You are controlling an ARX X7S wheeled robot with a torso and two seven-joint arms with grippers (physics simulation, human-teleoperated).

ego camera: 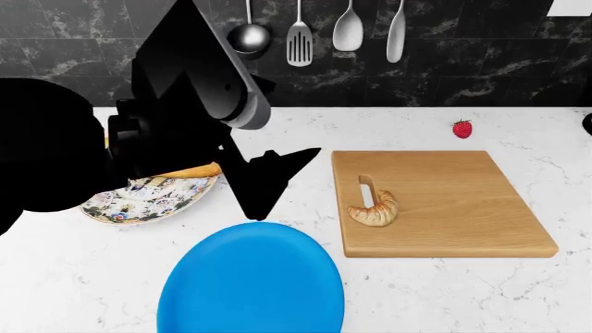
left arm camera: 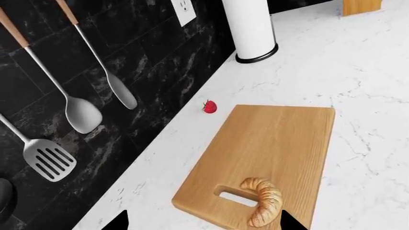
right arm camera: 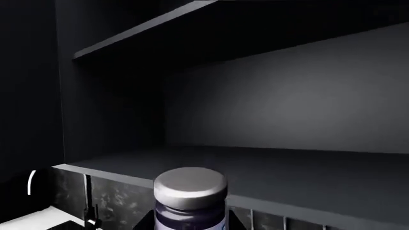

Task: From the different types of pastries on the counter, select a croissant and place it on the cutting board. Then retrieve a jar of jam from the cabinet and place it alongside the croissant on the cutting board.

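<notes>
Jam jar [right arm camera: 190,201], grey-lidded, sits clamped between the right fingers before the dark cabinet shelf [right arm camera: 268,167]. Croissant [ego camera: 375,208] lies on the cutting board [ego camera: 444,208] beside its slot; left fingers' state cannot be told.

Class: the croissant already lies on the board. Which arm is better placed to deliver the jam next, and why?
Right. Its wrist view shows the jar at its gripper before the cabinet shelf; the left hovers to the left of the board.
</notes>
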